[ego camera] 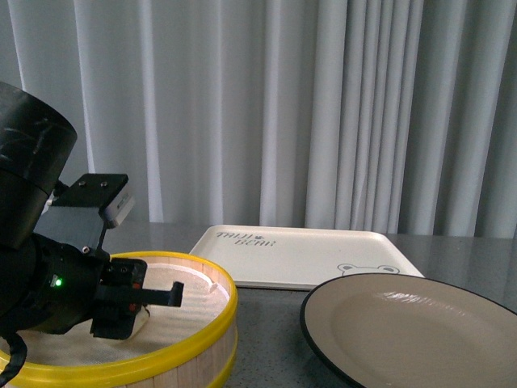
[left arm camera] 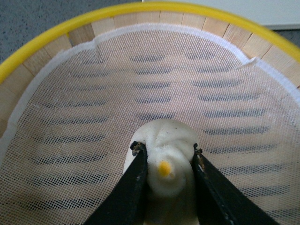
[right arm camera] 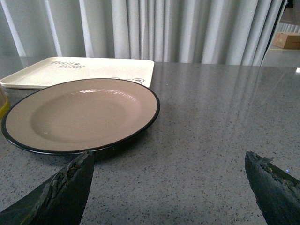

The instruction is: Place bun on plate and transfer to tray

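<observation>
The pale bun (left arm camera: 165, 140), with a yellow dot on its swirl, sits low over the mesh liner inside the steamer basket. My left gripper (left arm camera: 167, 148) is shut on it, one black finger on each side. In the front view the left gripper (ego camera: 153, 296) reaches down into the basket at the left. The beige plate (ego camera: 420, 339) with a black rim lies bare at the front right, and the cream tray (ego camera: 299, 255) with lettering and a bear face lies behind it. My right gripper (right arm camera: 168, 157) is open over the grey tabletop, just short of the plate (right arm camera: 79, 115). The tray (right arm camera: 89, 70) lies beyond.
The steamer basket (ego camera: 220, 307) has a yellow rim (left arm camera: 140, 9), wooden walls and a white mesh liner. It stands to the left of the plate. A grey speckled tabletop (right arm camera: 220, 117) spreads out to the right. Pale curtains (ego camera: 323, 105) hang behind the table.
</observation>
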